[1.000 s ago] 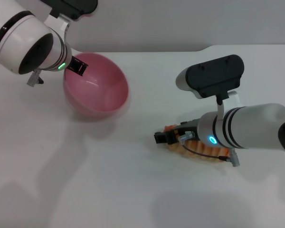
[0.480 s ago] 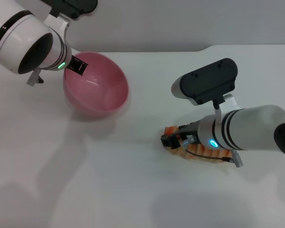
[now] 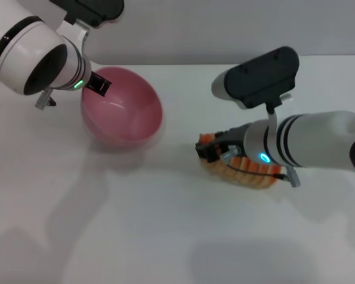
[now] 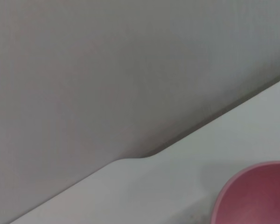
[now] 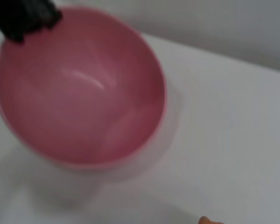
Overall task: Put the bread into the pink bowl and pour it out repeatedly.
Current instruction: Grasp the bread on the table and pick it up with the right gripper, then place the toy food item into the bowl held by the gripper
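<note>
Since a second ago the pink bowl (image 3: 122,112), gripped at its rim by the left gripper (image 3: 98,84), barely shifts, while the right gripper (image 3: 208,151), clamped on the bread (image 3: 244,170), lifts it bowlward for dropping in.

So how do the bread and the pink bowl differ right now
The bread is long, ridged and orange-brown; the pink bowl is round, smooth and plain pink. The bread sits under the right gripper on the robot's right; the bowl is on its left, with the left gripper at its rim. The bowl is empty and looks tipped toward the bread. Both are over the white table.
</note>
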`<state>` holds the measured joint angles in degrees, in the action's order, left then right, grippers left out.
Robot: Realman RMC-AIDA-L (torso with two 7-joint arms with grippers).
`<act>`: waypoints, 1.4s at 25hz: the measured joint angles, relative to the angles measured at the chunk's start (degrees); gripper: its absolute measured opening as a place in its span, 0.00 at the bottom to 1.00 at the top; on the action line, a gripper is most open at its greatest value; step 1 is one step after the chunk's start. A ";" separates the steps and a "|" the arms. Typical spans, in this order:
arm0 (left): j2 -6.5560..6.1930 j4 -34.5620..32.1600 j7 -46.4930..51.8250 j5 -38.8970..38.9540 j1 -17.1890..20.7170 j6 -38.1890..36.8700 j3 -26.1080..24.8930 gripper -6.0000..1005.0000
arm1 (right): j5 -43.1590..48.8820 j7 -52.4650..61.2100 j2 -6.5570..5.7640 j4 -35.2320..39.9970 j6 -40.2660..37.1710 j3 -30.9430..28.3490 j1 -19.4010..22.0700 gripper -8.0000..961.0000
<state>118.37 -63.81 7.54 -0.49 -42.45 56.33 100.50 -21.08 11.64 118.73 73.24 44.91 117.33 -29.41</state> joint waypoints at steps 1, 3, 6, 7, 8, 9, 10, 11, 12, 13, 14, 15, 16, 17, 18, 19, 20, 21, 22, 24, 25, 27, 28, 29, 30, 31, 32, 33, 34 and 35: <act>0.01 -0.10 -0.01 0.03 0.07 0.03 0.01 0.05 | 0.33 0.00 -0.04 0.54 0.10 -0.20 0.02 0.50; 0.01 -0.31 -0.02 0.05 0.24 0.17 0.02 0.05 | 0.71 -0.01 -0.07 1.43 0.27 -0.37 0.06 0.48; 0.03 -0.34 -0.04 0.11 0.35 0.34 0.07 0.05 | 1.16 -0.03 -0.11 3.68 0.72 -0.65 0.28 0.45; 0.05 -0.35 -0.04 0.16 0.38 0.37 0.10 0.05 | 1.57 -0.03 -0.13 4.79 1.07 -0.93 0.43 0.44; 0.08 -0.36 -0.05 0.31 0.41 0.38 0.16 0.05 | 2.34 -0.03 -0.15 6.18 1.64 -1.30 0.71 0.44; 0.09 -0.36 -0.07 0.63 0.42 0.40 0.29 0.05 | 3.30 -0.03 -0.17 7.80 2.41 -1.81 1.00 0.43; 0.13 -0.36 -0.09 1.06 0.42 0.41 0.49 0.05 | 4.20 -0.04 -0.17 9.26 2.93 -2.27 1.30 0.42; 0.13 -0.38 -0.27 1.59 0.39 0.42 0.66 0.05 | 5.15 -0.04 -0.17 10.93 3.62 -2.72 1.64 0.41; 0.13 -0.40 -0.47 2.08 0.35 0.43 0.80 0.05 | 5.99 -0.08 -0.17 12.70 4.21 -3.24 1.91 0.40; 0.13 -0.42 -0.68 2.41 0.31 0.43 0.84 0.05 | 6.71 -0.32 -0.17 14.53 4.85 -3.84 2.16 0.40; 0.14 -0.45 -1.08 2.98 0.27 0.44 0.85 0.05 | 7.06 -0.69 -0.16 15.82 5.34 -4.35 2.32 0.39; 0.13 -0.45 -1.36 3.45 0.23 0.44 0.85 0.05 | 7.34 -1.05 -0.15 17.06 5.79 -4.90 2.50 0.38; 0.12 -0.45 -1.57 4.13 0.19 0.45 0.85 0.05 | 7.49 -1.60 -0.11 18.22 6.13 -5.43 2.66 0.37; 0.12 -0.45 -1.84 4.78 0.12 0.46 0.84 0.05 | 7.64 -2.18 -0.06 19.72 6.51 -6.06 2.86 0.36; 0.12 -0.47 -2.15 5.54 0.03 0.46 0.85 0.05 | 7.81 -2.54 -0.04 20.94 6.73 -6.59 2.99 0.35; 0.11 -0.72 -2.51 6.63 -0.03 0.48 0.85 0.05 | 8.02 -2.71 -0.04 21.84 6.91 -6.89 2.98 0.35; 0.11 -1.12 -2.93 7.70 -0.07 0.50 0.95 0.05 | 8.22 -2.82 -0.03 22.78 7.09 -7.21 2.89 0.34; 0.14 -1.55 -3.30 8.62 -0.08 0.55 1.15 0.05 | 8.47 -2.82 -0.02 23.71 7.22 -7.47 2.72 0.33; 0.15 -2.37 -3.61 9.75 -0.10 0.70 1.58 0.05 | 8.53 -2.83 -0.02 24.29 7.22 -7.64 2.59 0.33; 0.15 -2.99 -3.79 10.61 -0.11 0.85 1.96 0.05 | 8.62 -2.84 0.00 25.28 7.05 -8.00 2.35 0.31; 0.20 -4.70 -3.96 11.70 -0.16 1.22 2.85 0.05 | 8.66 -2.85 0.00 25.52 6.89 -8.13 2.24 0.30; 0.25 -6.35 -3.96 12.44 -0.17 1.62 3.20 0.05 | 8.74 -2.89 0.01 25.83 6.28 -8.39 1.89 0.29; 0.25 -7.16 -3.96 12.84 -0.18 1.83 3.19 0.05 | 8.74 -2.91 0.01 25.88 5.96 -8.47 1.73 0.28; 0.25 -7.95 -3.96 13.26 -0.18 2.01 3.20 0.05 | 8.74 -2.92 0.04 25.91 5.54 -8.43 1.58 0.27; 0.26 -8.50 -3.96 13.46 -0.18 2.05 3.20 0.05 | 8.70 -2.92 0.06 25.93 5.14 -8.32 1.52 0.27; 0.27 -9.19 -3.96 13.79 -0.15 2.12 3.20 0.05 | 8.62 -2.93 0.09 25.94 4.80 -8.18 1.49 0.26; 0.27 -9.65 -3.96 14.04 -0.11 2.18 3.19 0.05 | 8.51 -2.93 0.11 25.96 4.49 -7.97 1.46 0.25; 0.27 -10.05 -3.96 14.34 -0.10 2.31 3.20 0.05 | 8.42 -2.93 0.13 25.97 4.28 -7.78 1.45 0.24; 0.27 -10.36 -3.96 14.61 -0.10 2.50 3.20 0.05 | 8.34 -2.94 0.15 25.97 4.15 -7.54 1.45 0.23; 0.25 -10.52 -3.96 14.74 -0.10 2.66 3.19 0.05 | 8.28 -2.93 0.16 25.98 4.04 -7.38 1.45 0.23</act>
<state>118.62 -74.32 3.58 14.25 -42.55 58.99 103.70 -12.81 8.70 118.89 99.22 48.95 109.95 -27.96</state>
